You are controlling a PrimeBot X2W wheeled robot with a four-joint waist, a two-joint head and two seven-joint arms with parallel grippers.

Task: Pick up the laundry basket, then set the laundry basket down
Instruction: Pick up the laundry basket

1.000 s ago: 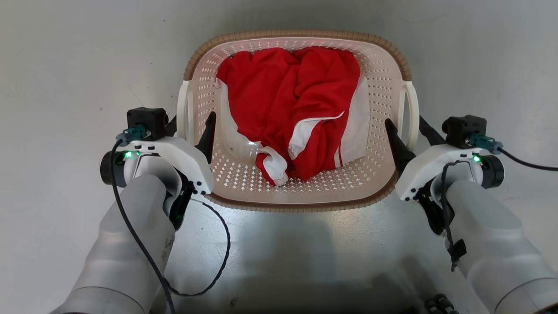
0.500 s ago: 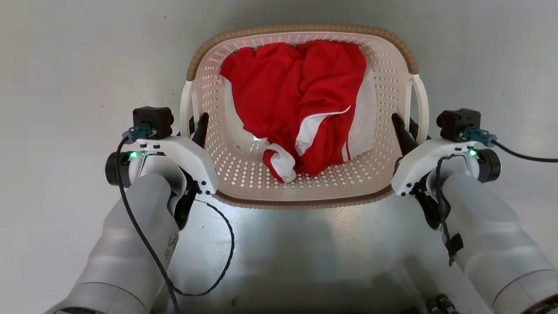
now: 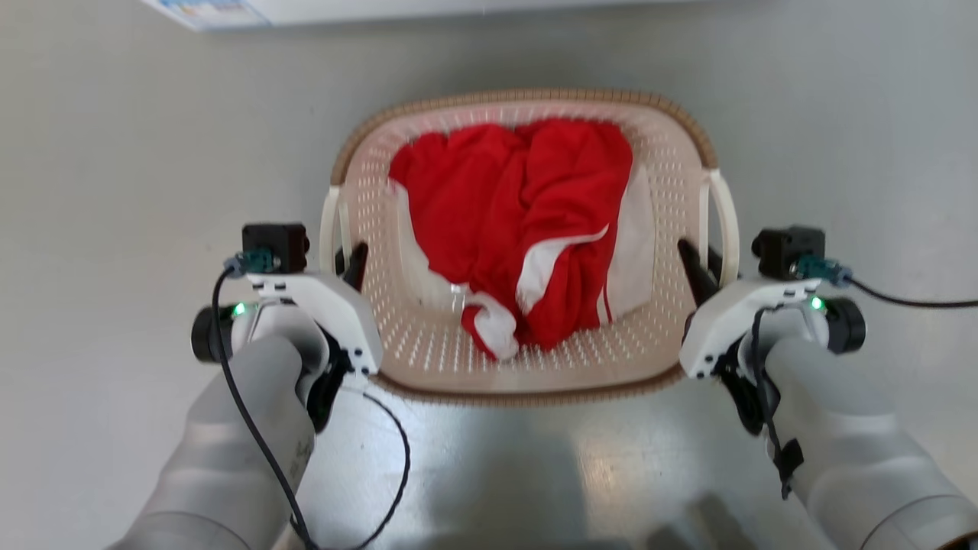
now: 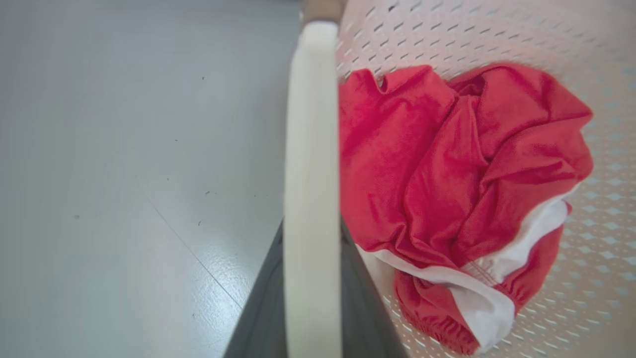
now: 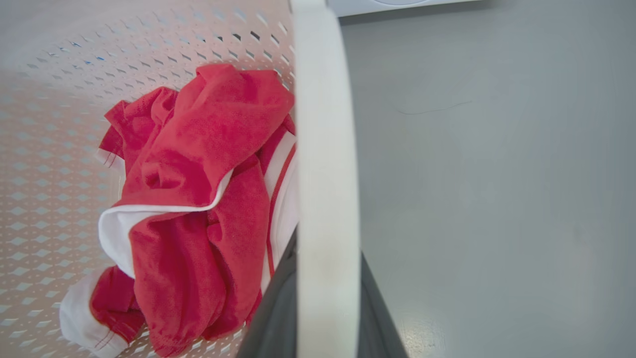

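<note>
Pinching from either side, the left gripper (image 3: 345, 258) is clamping the left handle (image 4: 310, 174) and the right gripper (image 3: 701, 256) the right handle (image 5: 325, 174) of the laundry basket (image 3: 428, 359), which is sitting between the arms over the grey floor (image 3: 114, 191). The handles are looking smooth, so one arm rising faster is risking a slip — and tipping the red garment (image 3: 519, 206) toward the lower side.

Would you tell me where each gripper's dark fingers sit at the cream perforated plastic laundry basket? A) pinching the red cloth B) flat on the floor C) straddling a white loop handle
C: in each wrist view a white loop handle of the laundry basket runs between the dark fingers of the left gripper and the right gripper.
</note>
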